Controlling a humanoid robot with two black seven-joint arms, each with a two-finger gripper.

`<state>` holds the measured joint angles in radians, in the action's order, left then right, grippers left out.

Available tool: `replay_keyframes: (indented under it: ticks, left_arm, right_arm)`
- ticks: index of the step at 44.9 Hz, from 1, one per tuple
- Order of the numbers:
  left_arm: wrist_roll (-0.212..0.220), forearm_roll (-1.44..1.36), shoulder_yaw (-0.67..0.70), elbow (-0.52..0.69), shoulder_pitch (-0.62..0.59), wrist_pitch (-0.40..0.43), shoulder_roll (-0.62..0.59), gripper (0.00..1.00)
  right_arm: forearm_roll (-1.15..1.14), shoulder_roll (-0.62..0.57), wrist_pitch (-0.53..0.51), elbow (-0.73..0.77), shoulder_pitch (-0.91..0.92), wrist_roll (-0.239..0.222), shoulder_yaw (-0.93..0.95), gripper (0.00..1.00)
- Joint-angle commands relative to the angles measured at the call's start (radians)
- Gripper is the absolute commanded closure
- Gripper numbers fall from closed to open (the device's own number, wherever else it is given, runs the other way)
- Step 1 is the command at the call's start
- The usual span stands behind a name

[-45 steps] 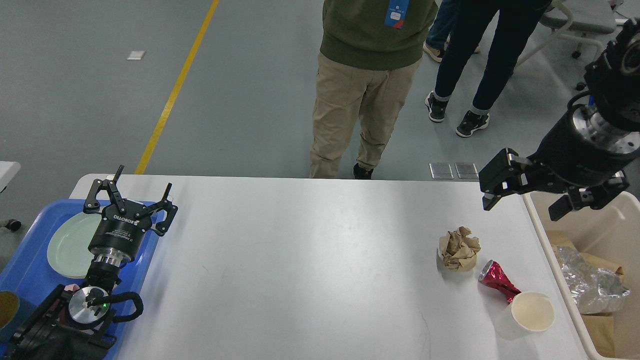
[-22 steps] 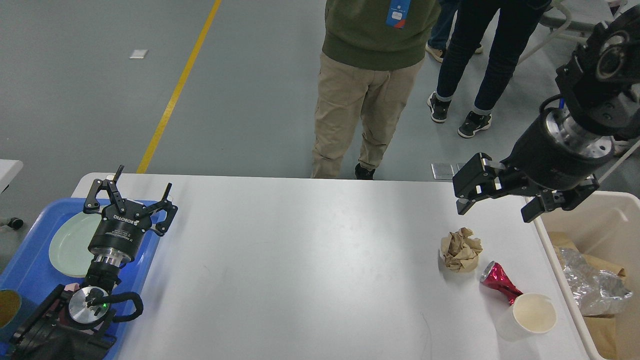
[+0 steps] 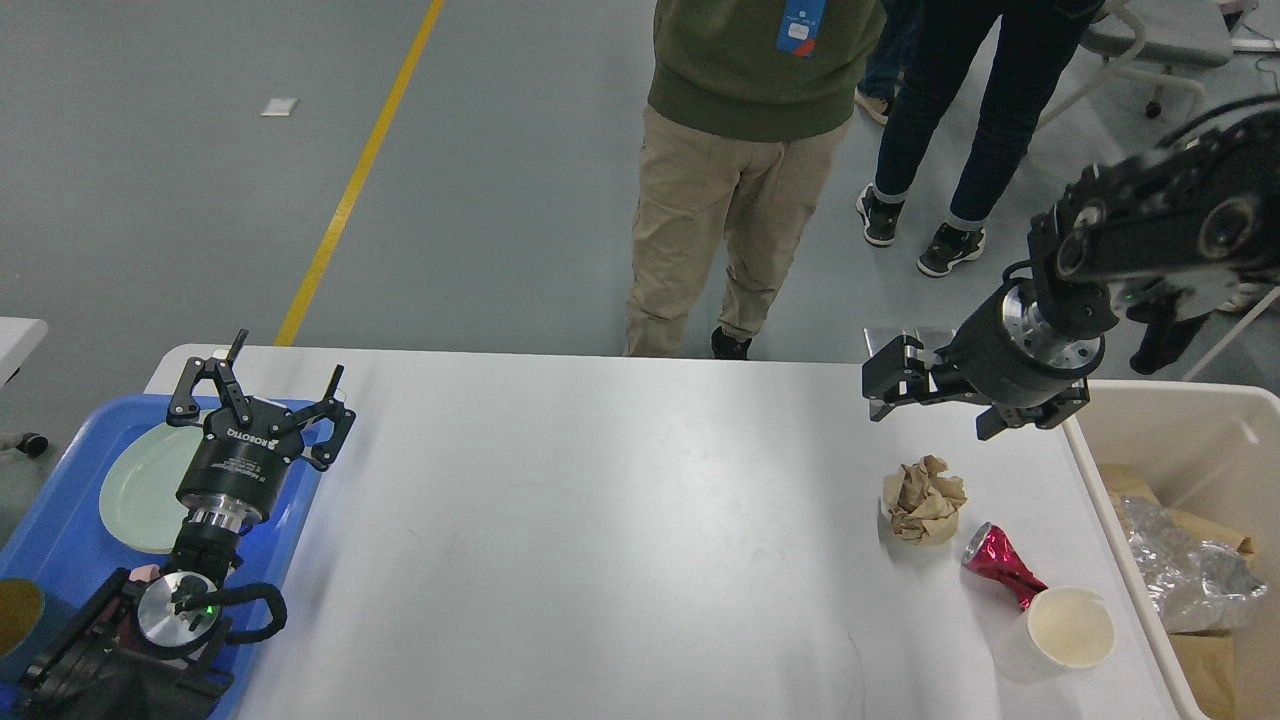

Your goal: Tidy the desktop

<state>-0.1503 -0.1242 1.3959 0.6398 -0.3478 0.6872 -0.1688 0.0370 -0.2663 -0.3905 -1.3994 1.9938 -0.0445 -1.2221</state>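
The white desktop (image 3: 600, 520) fills the lower part of the head view. Near its right end lie a crumpled brown paper ball (image 3: 922, 498), a crushed red can (image 3: 1000, 572) and a white paper cup (image 3: 1070, 628), which touches the can. My right gripper (image 3: 940, 405) hangs open and empty just beyond and above the paper ball, apart from it. At the left, my left gripper (image 3: 285, 370) stands open with nothing in it, over the right edge of the blue tray (image 3: 60, 530).
The blue tray holds a pale green plate (image 3: 140, 490) and a brown cup (image 3: 15, 620). A beige bin (image 3: 1180, 420) off the table's right end contains crumpled foil and brown paper. People stand just beyond the table's far edge.
My right arm has swung left and down from over the bin's corner to above the table, near the paper ball. The left arm has not moved.
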Motion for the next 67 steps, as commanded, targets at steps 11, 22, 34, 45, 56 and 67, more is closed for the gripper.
replay_keyframes:
  ticks: [11, 22, 34, 45, 56, 67]
  left_arm:
    - [0.000, 0.000, 0.000, 0.000, 0.000, 0.000, 0.000, 0.04]
    - [0.000, 0.000, 0.000, 0.000, 0.000, 0.000, 0.000, 0.04]
    - [0.000, 0.000, 0.000, 0.000, 0.000, 0.000, 0.000, 0.04]
    - [0.000, 0.000, 0.000, 0.000, 0.000, 0.002, 0.000, 0.04]
    - [0.000, 0.000, 0.000, 0.000, 0.000, 0.000, 0.000, 0.04]
    - [0.000, 0.000, 0.000, 0.000, 0.000, 0.000, 0.000, 0.04]
  right_arm:
    - [-0.002, 0.111, 0.139, 0.555, -0.581, -0.002, 0.046, 0.00]
    - [-0.016, 0.159, 0.171, 0.749, -0.751, -0.006, 0.078, 0.00]
    - [-0.019, 0.168, 0.188, 0.783, -0.794, -0.006, 0.079, 0.00]
    - [-0.055, 0.185, 0.190, 0.778, -0.826, -0.006, 0.093, 0.00]
    - [-0.051, 0.196, 0.186, 0.769, -0.830, -0.008, 0.105, 0.36]
    - [-0.039, 0.219, 0.186, 0.778, -0.840, -0.012, 0.105, 1.00]
